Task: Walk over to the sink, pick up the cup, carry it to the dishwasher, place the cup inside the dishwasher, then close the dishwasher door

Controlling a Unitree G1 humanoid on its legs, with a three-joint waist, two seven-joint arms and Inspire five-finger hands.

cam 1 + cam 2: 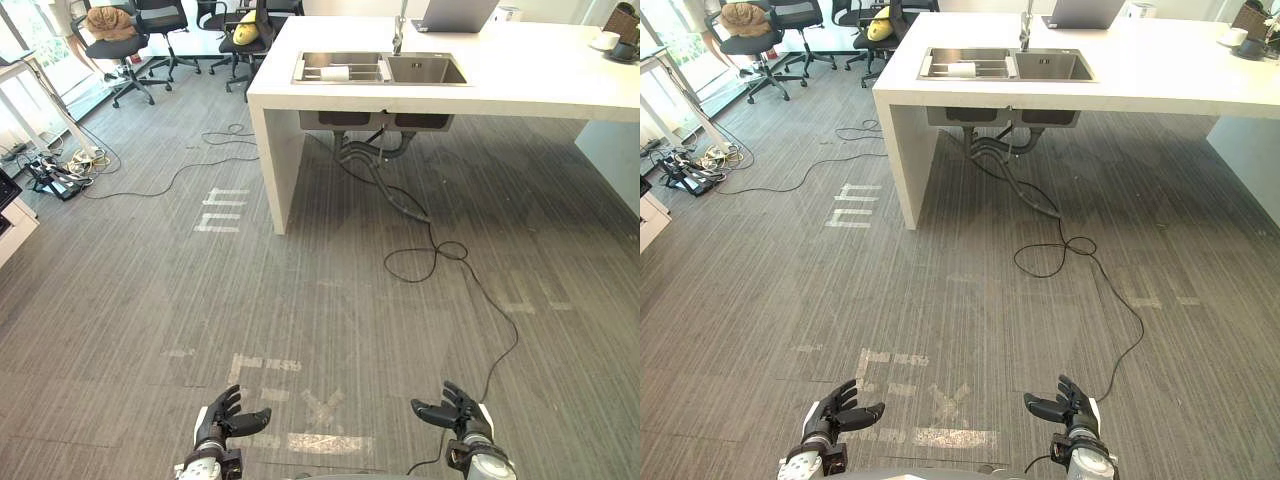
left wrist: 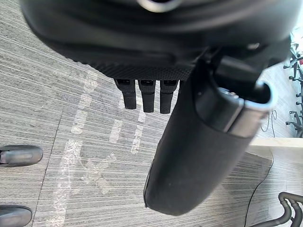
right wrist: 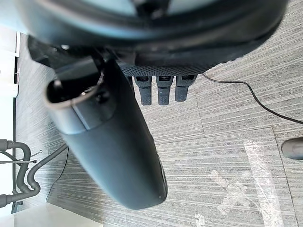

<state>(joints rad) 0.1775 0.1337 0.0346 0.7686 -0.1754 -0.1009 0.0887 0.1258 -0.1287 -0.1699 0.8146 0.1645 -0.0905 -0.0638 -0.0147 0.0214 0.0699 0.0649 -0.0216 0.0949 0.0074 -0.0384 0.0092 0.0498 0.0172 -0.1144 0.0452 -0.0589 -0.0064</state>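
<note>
The left hand [image 1: 222, 420] and the right hand [image 1: 455, 412] are hanging low and closest, one on each side. Their fingers are sticking out loose and straight, and they are holding nothing. Between the hands, white tape marks [image 1: 318, 412] are lying on the grey floor [image 1: 330, 300]. More tape [image 1: 222, 210] is sitting farther off, near the left leg of the white counter [image 1: 520, 70]. Grey pipes [image 1: 375, 160] are hanging under the counter. The sink [image 1: 425, 68] is sitting in the counter top. The white cup [image 1: 335, 72] is lying on its side in the left half of the sink, well apart from both hands. A tap [image 1: 398, 35] is standing behind the sink, and a laptop [image 1: 455, 14] is sitting beside it. Black chairs [image 1: 125, 45] are standing far away on the left.
</note>
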